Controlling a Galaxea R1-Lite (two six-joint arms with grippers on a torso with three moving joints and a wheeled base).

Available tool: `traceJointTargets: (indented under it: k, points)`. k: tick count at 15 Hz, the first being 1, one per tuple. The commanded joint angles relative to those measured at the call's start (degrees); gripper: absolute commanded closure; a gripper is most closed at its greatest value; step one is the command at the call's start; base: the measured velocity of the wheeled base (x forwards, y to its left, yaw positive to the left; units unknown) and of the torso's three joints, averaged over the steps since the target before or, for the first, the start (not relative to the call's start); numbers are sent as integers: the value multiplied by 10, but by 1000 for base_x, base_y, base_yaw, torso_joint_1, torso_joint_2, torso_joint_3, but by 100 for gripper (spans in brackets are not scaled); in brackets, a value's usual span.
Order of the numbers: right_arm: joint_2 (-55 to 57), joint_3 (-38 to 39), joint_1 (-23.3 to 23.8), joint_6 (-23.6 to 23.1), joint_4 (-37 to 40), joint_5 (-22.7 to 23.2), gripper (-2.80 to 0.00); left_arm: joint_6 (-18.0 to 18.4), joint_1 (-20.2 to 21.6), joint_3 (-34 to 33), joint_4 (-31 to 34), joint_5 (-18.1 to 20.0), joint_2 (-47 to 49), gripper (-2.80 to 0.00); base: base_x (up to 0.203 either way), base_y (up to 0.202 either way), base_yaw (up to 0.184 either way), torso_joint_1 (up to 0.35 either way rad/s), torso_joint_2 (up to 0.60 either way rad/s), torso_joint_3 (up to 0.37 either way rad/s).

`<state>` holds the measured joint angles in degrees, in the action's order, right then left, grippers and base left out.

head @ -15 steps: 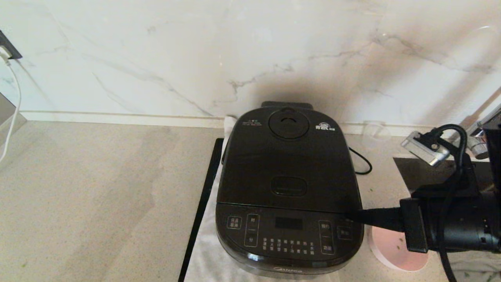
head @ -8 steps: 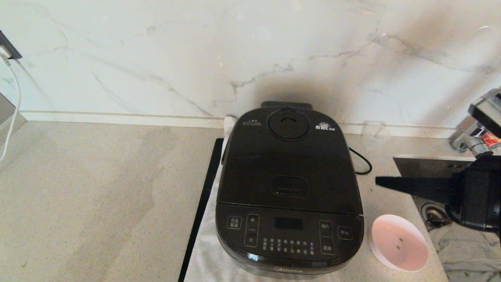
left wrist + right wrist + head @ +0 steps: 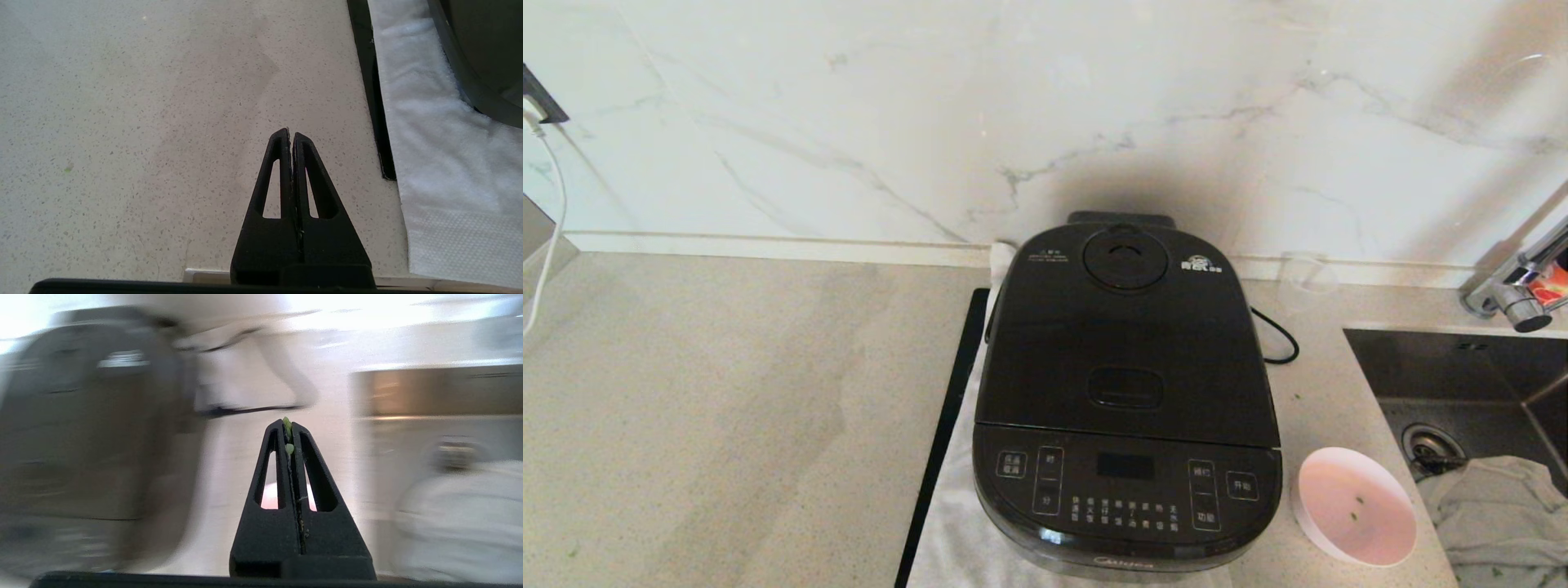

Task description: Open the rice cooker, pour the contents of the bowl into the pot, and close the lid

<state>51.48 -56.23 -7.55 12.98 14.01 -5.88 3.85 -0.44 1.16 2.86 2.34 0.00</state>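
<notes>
A speckled beige countertop [image 3: 727,408] runs under a white marble backsplash [image 3: 931,106], and the rice cooker [image 3: 1125,392] stands on it close to that wall, on a white cloth [image 3: 956,523] whose left edge is bordered by a thin black strip [image 3: 943,433]. The lid [image 3: 1123,335] is shut flat, with the round vent cap toward the wall and the oblong latch button nearer the front panel. Left of the cooker the counter lies open all the way to a white cable [image 3: 547,237] at the far left edge. Just right of the cooker's front corner sits the bowl [image 3: 1356,506], apart from the cooker, with only a couple of green bits [image 3: 1356,507] left on its pink inside. Beyond the bowl, further right of the cooker, the counter ends at the rim of a steel sink [image 3: 1445,367], with a grey rag [image 3: 1494,506] in it and a tap [image 3: 1523,286] above its back edge. A clear glass cup [image 3: 1303,278] stands by the wall behind the cooker's right rear corner, beside a black cord [image 3: 1278,339].

Neither arm shows in the head view. The left gripper [image 3: 291,134] hovers over bare counter left of the cooker's cloth, fingers pressed together and holding nothing. The right gripper [image 3: 288,424] is in front of the cooker and the sink, fingers closed, with small green scraps [image 3: 288,435] stuck between the tips.
</notes>
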Motion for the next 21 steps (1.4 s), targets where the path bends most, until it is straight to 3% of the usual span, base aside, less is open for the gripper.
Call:
traceJointTargets:
  k: [1, 7, 10, 12, 15, 18, 20, 21]
  points:
    - [-119, 48, 18, -23, 10, -51, 0, 0, 0, 0, 0, 0, 0, 0, 0, 0, 0, 0, 0, 0]
    - [-349, 235, 24, -64, 37, -91, 0, 1, 0, 0, 0, 0, 0, 0, 0, 0, 0, 0, 0, 0]
    - [-357, 302, 31, -70, 12, -174, 0, 0, 0, 1, -1, 0, 0, 0, 0, 0, 0, 0, 0, 0]
    - [-360, 302, 80, -110, 11, -174, 0, 1, 0, 0, -1, 0, 0, 0, 0, 0, 0, 0, 0, 0]
    - [-409, 363, 88, -142, 6, -168, 0, -2, 0, 0, -1, 0, 0, 0, 0, 0, 0, 0, 0, 0]
    - [-493, 447, 82, -143, -19, -119, 0, -2, 0, 0, 0, 0, 0, 0, 0, 0, 0, 0, 0, 0]
    - [-509, 523, 80, -147, -114, -52, 0, -2, 0, 0, -1, 0, 0, 0, 0, 0, 0, 0, 0, 0]
    - [-512, 543, 80, -152, -152, 14, 0, -2, 0, 0, -1, 0, 0, 0, 0, 0, 0, 0, 0, 0]
